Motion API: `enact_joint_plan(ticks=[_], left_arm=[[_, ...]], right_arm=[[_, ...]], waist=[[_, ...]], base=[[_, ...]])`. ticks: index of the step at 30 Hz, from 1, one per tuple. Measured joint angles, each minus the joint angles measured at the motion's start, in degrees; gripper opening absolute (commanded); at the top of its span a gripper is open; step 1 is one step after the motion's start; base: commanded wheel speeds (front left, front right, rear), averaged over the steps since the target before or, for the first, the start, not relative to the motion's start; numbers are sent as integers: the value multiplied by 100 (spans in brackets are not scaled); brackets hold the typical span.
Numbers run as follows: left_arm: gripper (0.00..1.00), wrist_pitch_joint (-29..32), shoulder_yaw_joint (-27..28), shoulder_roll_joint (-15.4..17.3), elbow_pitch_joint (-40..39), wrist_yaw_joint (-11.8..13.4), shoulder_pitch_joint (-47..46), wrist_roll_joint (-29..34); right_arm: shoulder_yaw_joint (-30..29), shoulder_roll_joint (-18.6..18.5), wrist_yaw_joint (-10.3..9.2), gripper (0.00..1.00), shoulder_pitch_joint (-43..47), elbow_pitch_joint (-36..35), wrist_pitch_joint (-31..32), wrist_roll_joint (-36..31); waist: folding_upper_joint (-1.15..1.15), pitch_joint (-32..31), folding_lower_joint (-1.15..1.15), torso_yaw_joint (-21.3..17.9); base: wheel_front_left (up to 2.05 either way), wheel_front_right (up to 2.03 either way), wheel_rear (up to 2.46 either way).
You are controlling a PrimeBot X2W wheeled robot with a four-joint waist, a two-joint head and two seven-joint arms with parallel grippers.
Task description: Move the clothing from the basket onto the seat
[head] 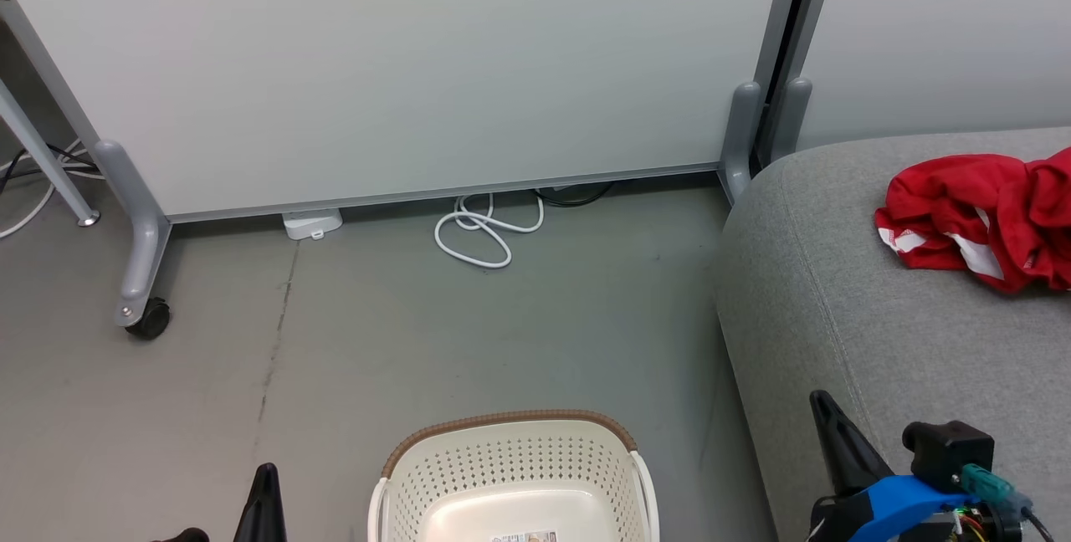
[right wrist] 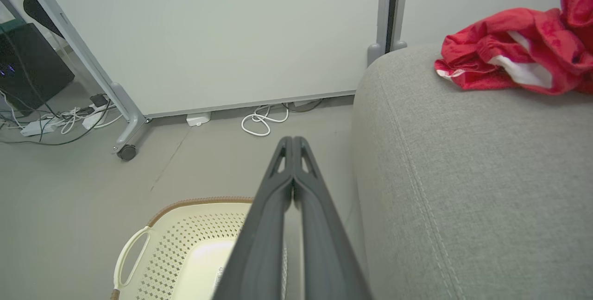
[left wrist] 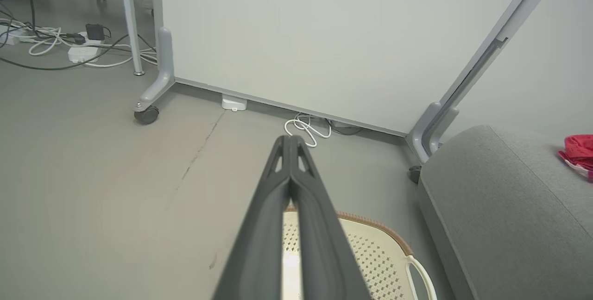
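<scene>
While the red clothing (head: 987,216) lies heaped at the far right of the seat (head: 878,341) and the basket (head: 510,423) on the near floor shows a bare bottom, left pincer (left wrist: 291,140) and right pincer (right wrist: 293,140) sit closed and empty; task looks done.

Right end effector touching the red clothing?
Apart. Right wrist view: the right end effector, shut, ends well short of the clothing; bare seat lies between.

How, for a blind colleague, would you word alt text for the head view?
Red clothing lies crumpled on the grey sofa seat at right; a cream laundry basket, empty where visible, stands on the floor. Left tool and right tool rise from the bottom edge.
</scene>
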Motion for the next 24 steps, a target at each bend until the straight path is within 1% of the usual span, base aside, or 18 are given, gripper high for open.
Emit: enact_joint_plan(ticks=[12,24], left_arm=[[0,322,68,0,-79,-3,-109,-1172],[0,604,155,0,-179,-27,-299,-2198]], right_arm=[[-89,0,0,0,-18,-14,151,1315],[-178,0,-1,0,-55,-32,274,2448]], waist=[[0,7,0,-22],[0,15,0,-43]], base=[[0,0,0],[0,0,0]])
